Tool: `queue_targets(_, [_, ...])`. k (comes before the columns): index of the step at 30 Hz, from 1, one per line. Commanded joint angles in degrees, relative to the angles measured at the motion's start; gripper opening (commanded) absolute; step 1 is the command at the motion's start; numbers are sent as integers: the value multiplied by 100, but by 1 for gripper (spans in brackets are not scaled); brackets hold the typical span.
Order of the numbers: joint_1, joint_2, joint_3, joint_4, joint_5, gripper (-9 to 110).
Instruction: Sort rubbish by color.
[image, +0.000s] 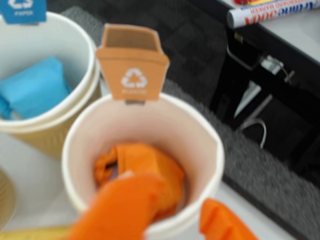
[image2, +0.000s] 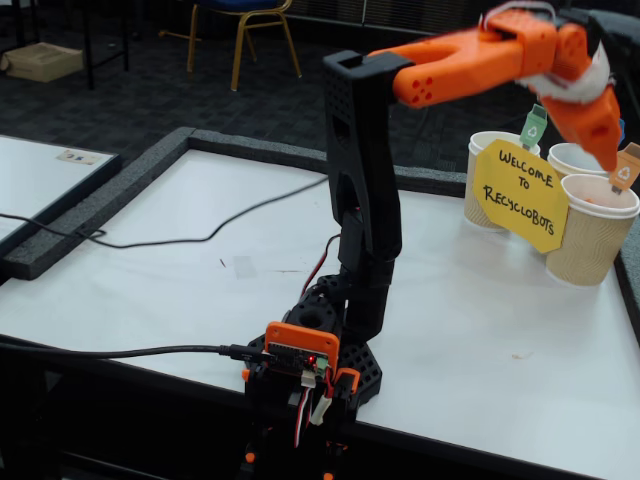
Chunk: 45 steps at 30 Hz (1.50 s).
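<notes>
Hovering my pincer (image: 172, 220) over the orange-flagged cup (image: 80, 150), fingers parted and gripping nothing, I judge the drop done: orange wad (image: 145, 165) inside, blue wad (image: 35, 87) in its neighbour, green unseen; next, lift clear.

"Welcome to Recyclobots" on yellow sign (image2: 520, 195)

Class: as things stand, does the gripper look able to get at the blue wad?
Probably yes. The blue wad lies in an open-topped cup beside the one the gripper hangs over, and nothing covers it.
</notes>
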Motion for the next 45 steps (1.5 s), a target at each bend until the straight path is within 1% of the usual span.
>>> queue_targets(1, [-185,861,-1635,1011,220,0])
queue_targets(11, [-264,1081,-3138,2566,1160,0])
queue_targets(20, [-404,1749,-3155,3296,1811,0])
queue_targets(25, [-861,2610,-2347,3489,1819,0])
queue_targets(31, [-1863,3929,-984,3489,1969,0])
queue_targets(38, [-3103,4860,9,3445,2769,0])
queue_targets(45, [-4175,5660,1230,3006,3665,0])
